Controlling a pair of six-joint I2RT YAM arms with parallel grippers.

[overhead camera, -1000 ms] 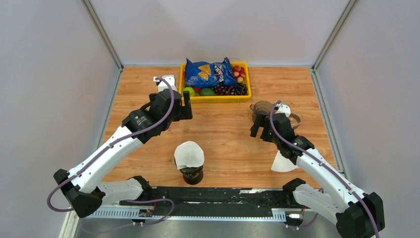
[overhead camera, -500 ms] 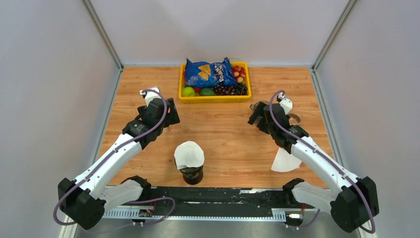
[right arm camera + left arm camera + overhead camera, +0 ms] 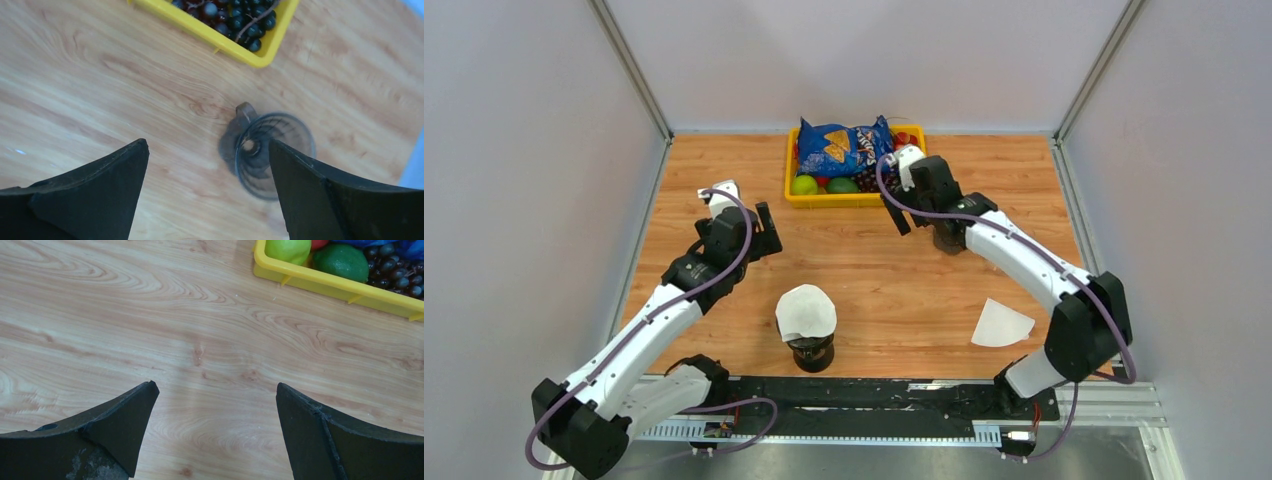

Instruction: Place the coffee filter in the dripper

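Nearest the bases, well short of the yellow basket, a white coffee filter caps a dark stand. A second filter lies flat off to the basket's near right. The left gripper is spread wide over bare wood by the basket's left corner. The right gripper is wide too, empty, above the dripper just in front of the basket.

In the overhead view, the dripper is largely covered by the right arm. In the right wrist view it is blurred, and part of its rim is hidden behind a finger. The yellow tray is cut off by the picture's edge in both wrist views.
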